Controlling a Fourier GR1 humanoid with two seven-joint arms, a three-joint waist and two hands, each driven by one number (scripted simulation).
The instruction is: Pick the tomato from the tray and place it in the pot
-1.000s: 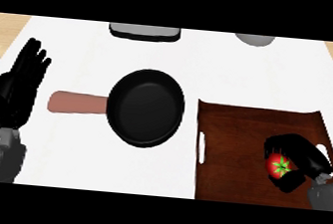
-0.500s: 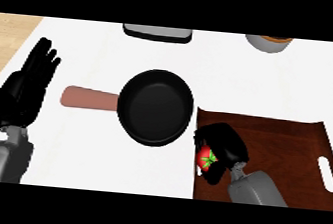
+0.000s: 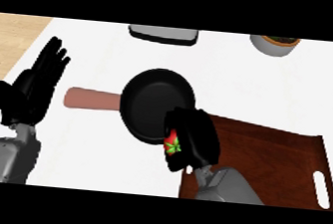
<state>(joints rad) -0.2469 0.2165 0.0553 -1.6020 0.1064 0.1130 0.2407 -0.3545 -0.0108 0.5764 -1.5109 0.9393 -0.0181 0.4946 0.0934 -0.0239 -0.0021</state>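
The right hand (image 3: 195, 135) is curled round the tomato (image 3: 172, 145), whose red skin and green stalk show at the hand's left side, so the pick looks done, with the tray (image 3: 270, 148) lying beneath and to the right of the hand. The pot (image 3: 154, 103), a shallow black pan, sits just ahead and left of that hand, its near rim overlapped by the fingers; what remains, I judge, is a short carry over its middle and the release. The left hand (image 3: 35, 85) rests open, fingers straight up, well left of the pot.
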